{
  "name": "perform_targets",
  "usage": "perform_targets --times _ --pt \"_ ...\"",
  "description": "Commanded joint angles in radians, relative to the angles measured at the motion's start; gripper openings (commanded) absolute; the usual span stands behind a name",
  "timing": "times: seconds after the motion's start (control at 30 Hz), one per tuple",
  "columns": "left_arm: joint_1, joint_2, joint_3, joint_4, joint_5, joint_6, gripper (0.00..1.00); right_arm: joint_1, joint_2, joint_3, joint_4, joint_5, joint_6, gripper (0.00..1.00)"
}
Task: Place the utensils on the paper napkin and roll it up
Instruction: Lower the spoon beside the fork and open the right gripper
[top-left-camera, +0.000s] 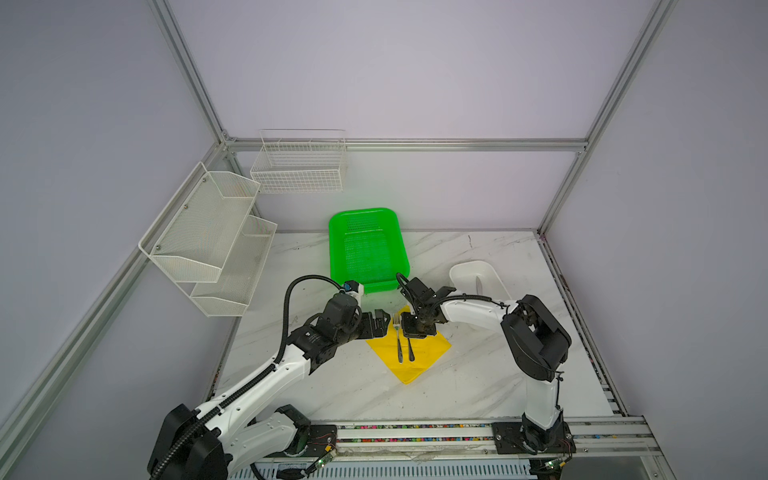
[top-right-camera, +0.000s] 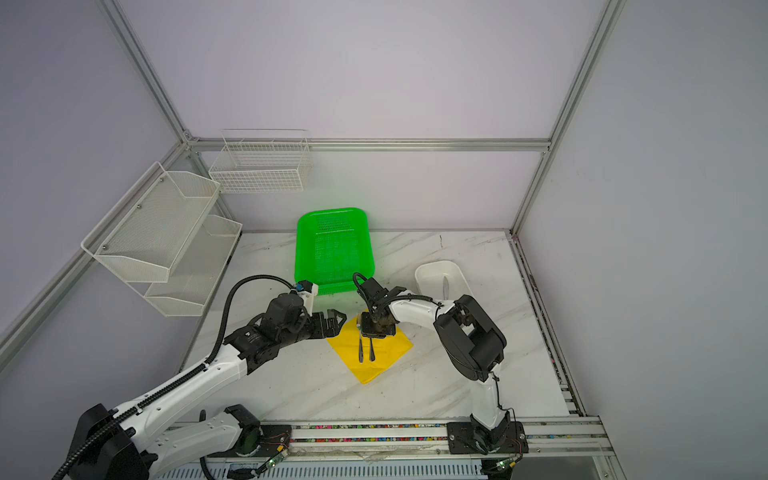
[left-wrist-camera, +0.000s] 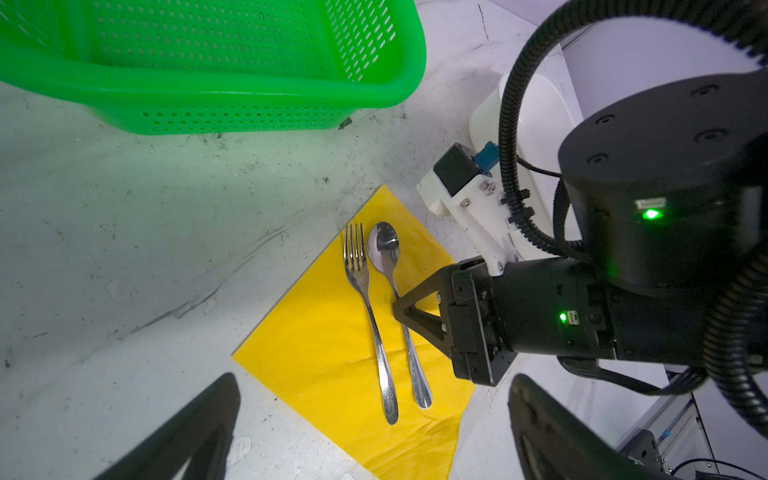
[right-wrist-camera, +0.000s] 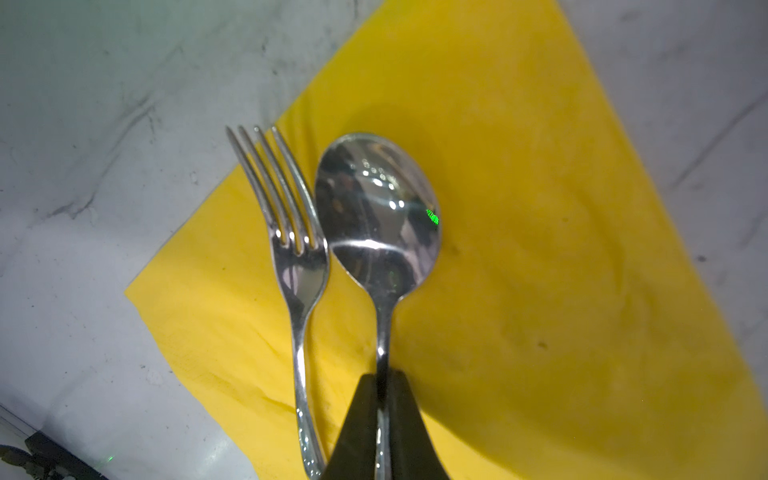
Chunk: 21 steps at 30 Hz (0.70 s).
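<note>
Standing near napkin (top-left-camera: 430, 349), green basket (top-left-camera: 368, 245), white tray (top-left-camera: 465, 272); fork (top-left-camera: 399, 340) beside spoon (top-left-camera: 410, 351)

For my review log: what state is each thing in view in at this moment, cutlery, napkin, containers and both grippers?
fork: flat on the napkin, tine tips past its edge
spoon: on the napkin beside the fork, handle gripped
knife: lying in the white tray
paper napkin: spread flat, unrolled
green basket: empty
left gripper: open, empty
right gripper: shut on the spoon's handle
</note>
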Motion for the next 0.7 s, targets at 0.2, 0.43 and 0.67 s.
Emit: perform_targets --times 0.2,0.43,0.67 --pt "0.009 -0.01 -0.022 -0.002 0.014 0.016 1.0 0.007 -0.031 -0.036 0.08 -0.011 0.09 0.14" --pt "0.01 -0.043 -0.038 -0.011 0.011 0.02 1.0 0.007 -0.058 -0.038 0.046 0.041 0.09 0.16" --pt "0.01 -0.082 -0.057 0.008 0.031 0.032 1.0 0.007 -0.125 -0.059 0.042 0.067 0.095 0.24"
